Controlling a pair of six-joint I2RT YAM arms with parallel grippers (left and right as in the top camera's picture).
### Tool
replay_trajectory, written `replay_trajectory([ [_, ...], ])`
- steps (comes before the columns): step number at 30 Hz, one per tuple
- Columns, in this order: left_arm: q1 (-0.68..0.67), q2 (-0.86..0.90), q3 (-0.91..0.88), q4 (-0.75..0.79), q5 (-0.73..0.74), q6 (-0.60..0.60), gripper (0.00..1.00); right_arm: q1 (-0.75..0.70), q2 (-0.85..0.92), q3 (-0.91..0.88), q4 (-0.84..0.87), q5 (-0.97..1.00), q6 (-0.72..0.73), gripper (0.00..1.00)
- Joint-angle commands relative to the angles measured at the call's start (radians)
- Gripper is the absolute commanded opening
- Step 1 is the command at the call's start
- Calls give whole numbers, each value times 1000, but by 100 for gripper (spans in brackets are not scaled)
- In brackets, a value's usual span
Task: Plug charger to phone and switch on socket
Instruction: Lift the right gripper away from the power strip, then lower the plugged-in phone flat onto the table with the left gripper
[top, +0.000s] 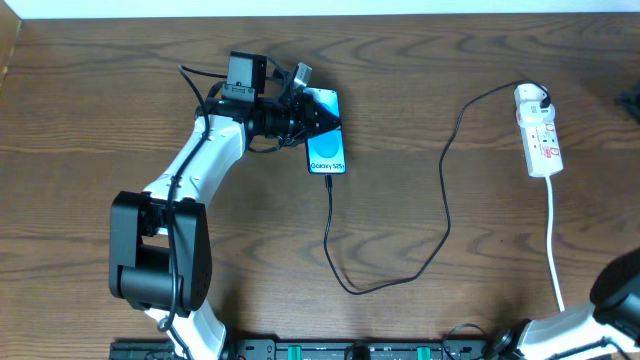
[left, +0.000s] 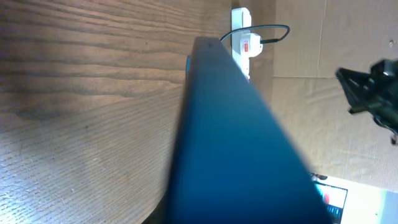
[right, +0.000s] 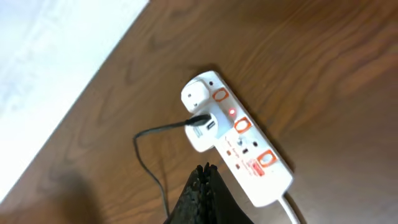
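The phone (top: 328, 150) is held above the table with its blue screen up. The charger cable (top: 445, 210) is plugged into the phone's near end, loops across the table and ends in an adapter in the socket (top: 538, 130). My left gripper (top: 318, 115) is shut on the phone's far end. In the left wrist view the phone (left: 230, 143) fills the space between the jaws. My right gripper (right: 205, 167) is shut and empty, hovering well to the right of the socket (right: 242, 134). The cable (right: 155, 134) enters the adapter, and a small red light glows next to it.
The socket's white cord (top: 553, 240) runs toward the front right. The table's far edge lies just beyond the socket (right: 68, 74). The right arm's base (top: 620, 290) sits at the front right corner.
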Motion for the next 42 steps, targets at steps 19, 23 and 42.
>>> replay_trajectory([
  [19,-19,24,15,-3,-111,18,7,246,-125,5,-137,7,-114,1],
  [23,-28,79,15,3,-119,27,7,290,-125,5,-156,10,-121,1],
  [42,-28,262,15,90,-133,33,7,482,-124,4,-189,69,-147,1],
])
